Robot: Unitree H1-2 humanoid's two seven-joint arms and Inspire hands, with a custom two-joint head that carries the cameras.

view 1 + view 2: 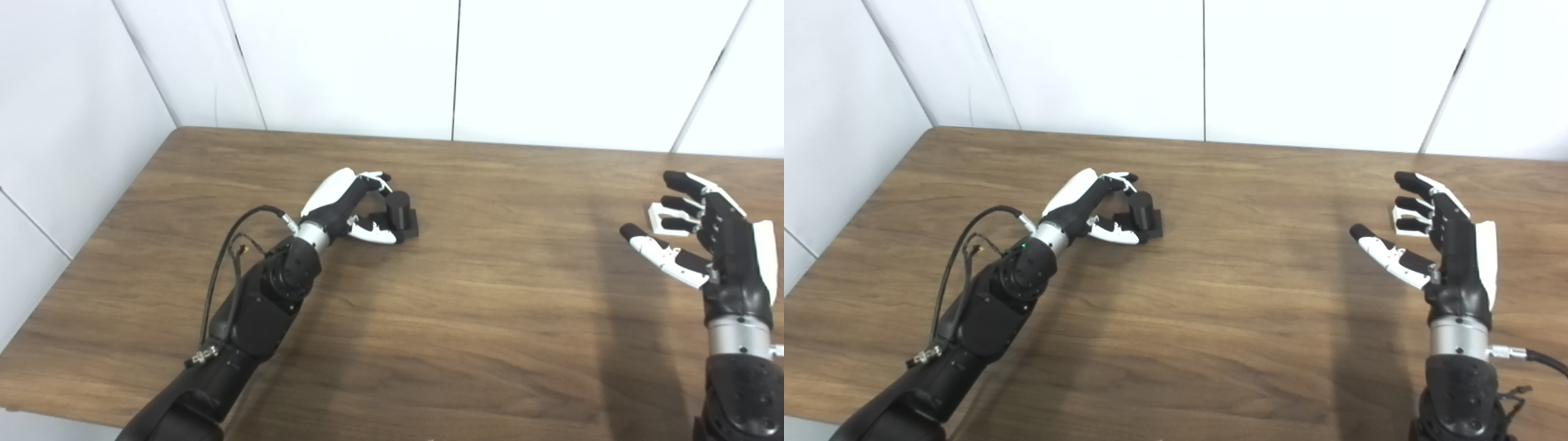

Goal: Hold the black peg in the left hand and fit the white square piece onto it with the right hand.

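Right hand [723,245] spread empty beside white square piece [661,215]; left hand [349,205] cupping black peg [399,211], perhaps ungripped; on surface [465,306]; fitting undone

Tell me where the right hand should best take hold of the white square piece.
Probably by two opposite outer edges, coming down from above. The white square piece lies flat on the table, partly hidden behind the open right hand's fingers, so only its rim offers a pinch; its centre should stay free for the black peg.
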